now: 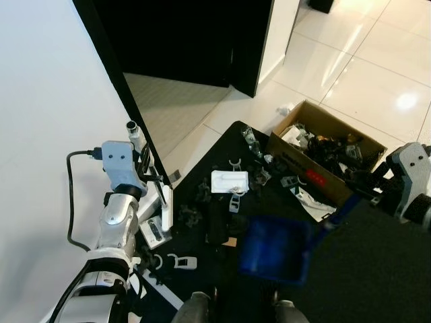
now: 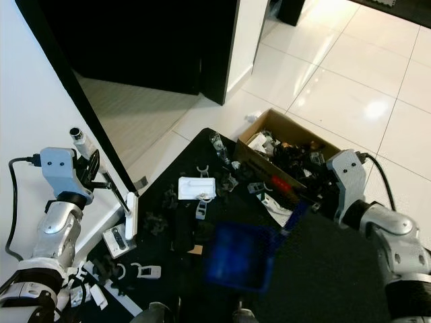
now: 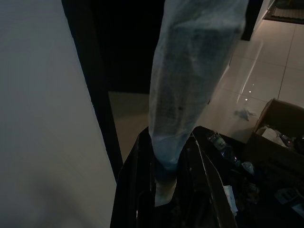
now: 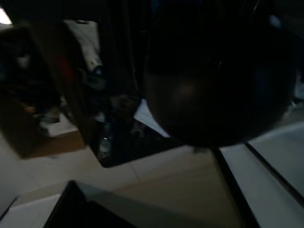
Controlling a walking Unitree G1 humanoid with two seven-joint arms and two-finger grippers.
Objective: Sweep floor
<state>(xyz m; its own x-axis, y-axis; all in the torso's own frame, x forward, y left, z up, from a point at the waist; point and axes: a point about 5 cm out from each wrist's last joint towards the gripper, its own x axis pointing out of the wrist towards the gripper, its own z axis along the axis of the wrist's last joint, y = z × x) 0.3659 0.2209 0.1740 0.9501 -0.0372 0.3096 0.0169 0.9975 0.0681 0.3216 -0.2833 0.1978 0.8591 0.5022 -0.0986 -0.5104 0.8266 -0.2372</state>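
My left gripper (image 1: 149, 173) is shut on the white handle of a brush (image 1: 166, 214). The brush head rests on the black mat (image 1: 384, 276) beside the white wall. In the left wrist view the plastic-wrapped handle (image 3: 190, 85) runs between the black fingers (image 3: 135, 190). My right gripper (image 1: 362, 190) is shut on the handle of a blue dustpan (image 1: 273, 250), which hangs blurred above the mat's middle. Small black and white bits litter the mat, among them a white flat piece (image 1: 229, 181) and a white clip (image 1: 182, 261).
An open cardboard box (image 1: 291, 159) full of dark junk stands at the mat's far right edge. A crumpled scrap (image 1: 283, 110) lies on the tiles beyond. The white wall (image 1: 47, 101) is close on the left, with a dark doorway (image 1: 182, 40) ahead.
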